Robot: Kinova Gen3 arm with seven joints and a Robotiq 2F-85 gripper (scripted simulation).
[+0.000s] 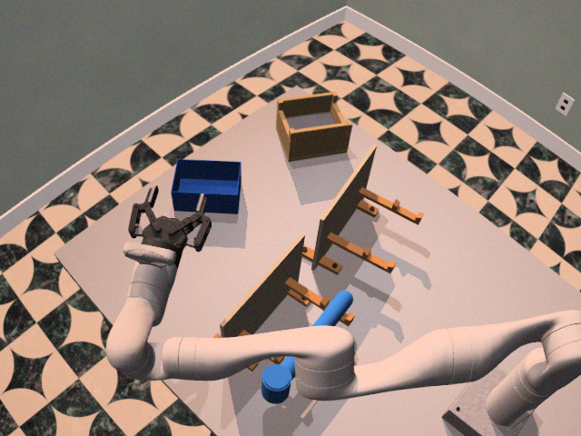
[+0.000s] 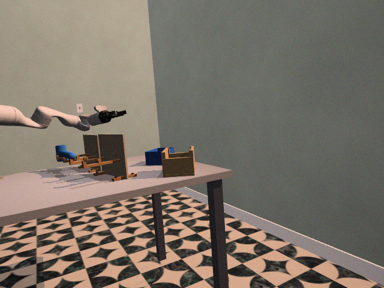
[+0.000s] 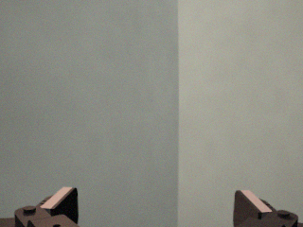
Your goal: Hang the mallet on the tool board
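Exterior: grey table (image 2: pixel 93 192) on checkered floor (image 2: pixel 123 254); green walls (image 2: pixel 263 108).

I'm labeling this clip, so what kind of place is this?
Probably a bare workshop-style test room: a table in a corner, two tool boards with arms, one holding a blue mallet, and a patterned tile floor.

mallet (image 1: pixel 300 342) 1 | tool boards (image 1: pixel 344 202) 2 | bins (image 1: pixel 313 125) 2 | table (image 1: pixel 468 262) 1
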